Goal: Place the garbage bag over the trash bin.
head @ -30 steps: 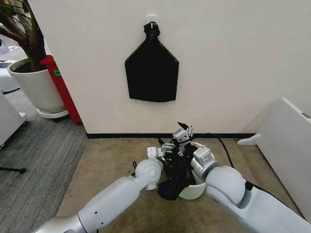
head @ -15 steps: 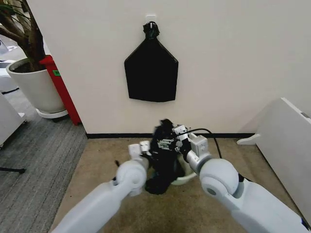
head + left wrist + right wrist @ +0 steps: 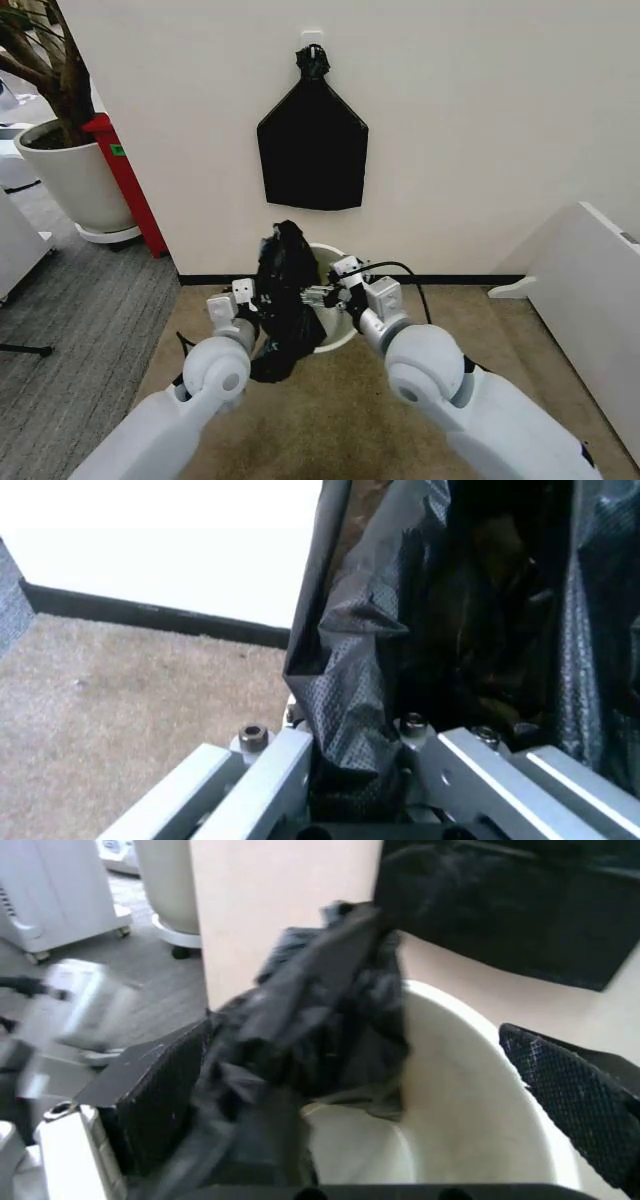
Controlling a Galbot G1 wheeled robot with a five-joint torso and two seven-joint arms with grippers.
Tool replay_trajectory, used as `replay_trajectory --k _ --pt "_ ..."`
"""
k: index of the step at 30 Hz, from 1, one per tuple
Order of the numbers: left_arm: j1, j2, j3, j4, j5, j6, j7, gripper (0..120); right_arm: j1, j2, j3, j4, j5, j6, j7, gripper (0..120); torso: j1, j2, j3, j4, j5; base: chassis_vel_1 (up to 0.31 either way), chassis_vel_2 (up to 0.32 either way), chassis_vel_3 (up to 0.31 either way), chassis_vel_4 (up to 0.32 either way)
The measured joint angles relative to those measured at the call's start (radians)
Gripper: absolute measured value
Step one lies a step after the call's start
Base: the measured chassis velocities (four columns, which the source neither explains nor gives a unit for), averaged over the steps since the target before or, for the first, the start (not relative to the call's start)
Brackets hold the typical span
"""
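So the garbage bag (image 3: 284,300) had been hoisted higher beside the tilted trash bin (image 3: 338,300), clamped by the left end effector (image 3: 262,296); right end effector (image 3: 318,294) was spread apart. Not yet over the rim.

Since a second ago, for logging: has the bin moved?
Yes. The bin has moved up and away from the robot, toward the baseboard, tipping over.

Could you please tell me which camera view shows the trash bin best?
The right wrist view: the trash bin shows its rim and inside. The head view has it behind the garbage bag; the left wrist view gives bag folds.
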Motion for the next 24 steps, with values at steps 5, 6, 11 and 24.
replay_trajectory --k 5,6,11,24 --pt "-0.018 -0.031 0.012 0.049 0.003 -0.014 0.018 1 0.008 0.032 -0.015 -0.051 -0.008 0.020 -0.059 100 0.000 0.000 0.000 0.0001 0.0002 0.000 0.000 0.000 0.000" --pt "-0.021 -0.035 0.014 0.055 0.003 -0.015 0.019 1 0.009 0.032 -0.016 -0.059 -0.012 0.023 -0.069 100 0.000 0.000 0.000 0.0001 0.0002 0.000 0.000 0.000 0.000" --pt "-0.033 -0.048 0.027 0.072 0.003 -0.024 0.020 1 0.001 0.031 -0.020 -0.093 -0.033 0.040 -0.103 100 0.000 0.000 0.000 0.0002 0.0003 0.000 0.000 0.000 0.000" --pt "-0.048 -0.063 0.046 0.075 -0.007 -0.029 0.019 1 -0.037 0.016 -0.010 -0.154 -0.125 0.107 -0.187 100 0.000 0.000 0.000 0.0001 0.0004 0.000 0.000 0.000 0.000"
